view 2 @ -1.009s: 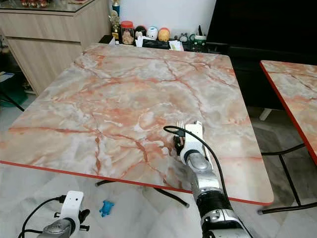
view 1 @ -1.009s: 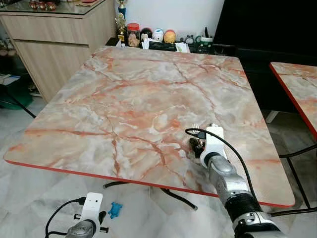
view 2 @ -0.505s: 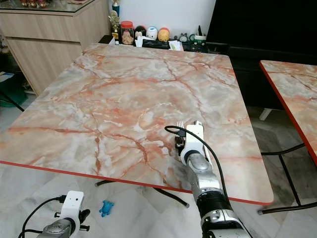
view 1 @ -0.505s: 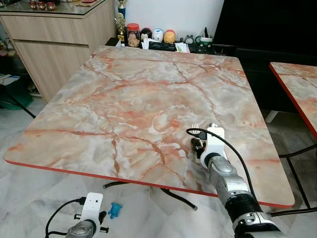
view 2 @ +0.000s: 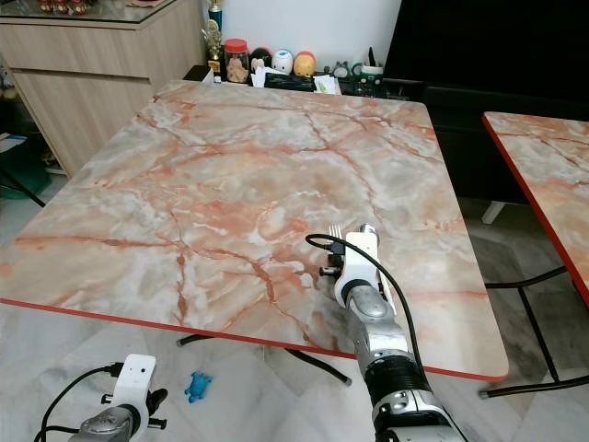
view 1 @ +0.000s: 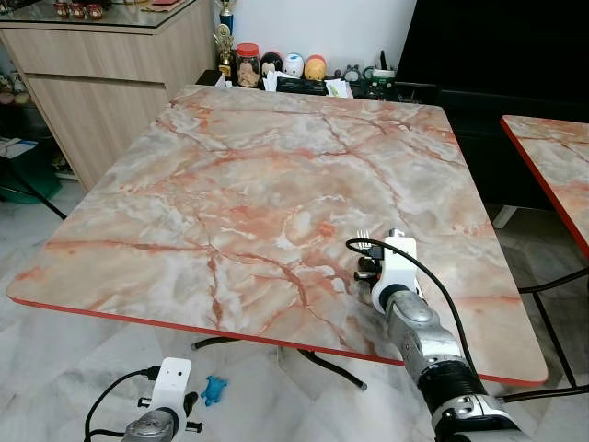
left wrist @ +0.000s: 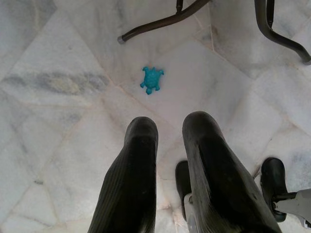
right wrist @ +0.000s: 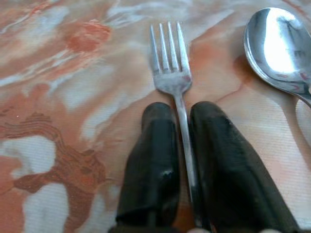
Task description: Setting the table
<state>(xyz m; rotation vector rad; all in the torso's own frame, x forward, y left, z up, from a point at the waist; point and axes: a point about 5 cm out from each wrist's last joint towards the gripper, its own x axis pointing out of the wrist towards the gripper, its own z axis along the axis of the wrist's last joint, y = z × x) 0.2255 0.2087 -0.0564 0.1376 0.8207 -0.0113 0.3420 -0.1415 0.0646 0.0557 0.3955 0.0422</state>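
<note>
Right gripper (right wrist: pixel 182 145) pinches fork (right wrist: pixel 171 63) handle, low on table (view 1: pixel 276 184) near right edge; fork's long axis points away, spoon (right wrist: pixel 279 51) just right. Grip looks snug, still closing. Left gripper (left wrist: pixel 170 145) idle, fingers slightly apart.

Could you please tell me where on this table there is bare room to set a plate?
Most of the marble table is bare: the whole stretch from the cabinet-side edge across the middle to the far edge. The crowded spot is the near right part, where the right tool is closing around the fork, with the spoon beside it.
</note>
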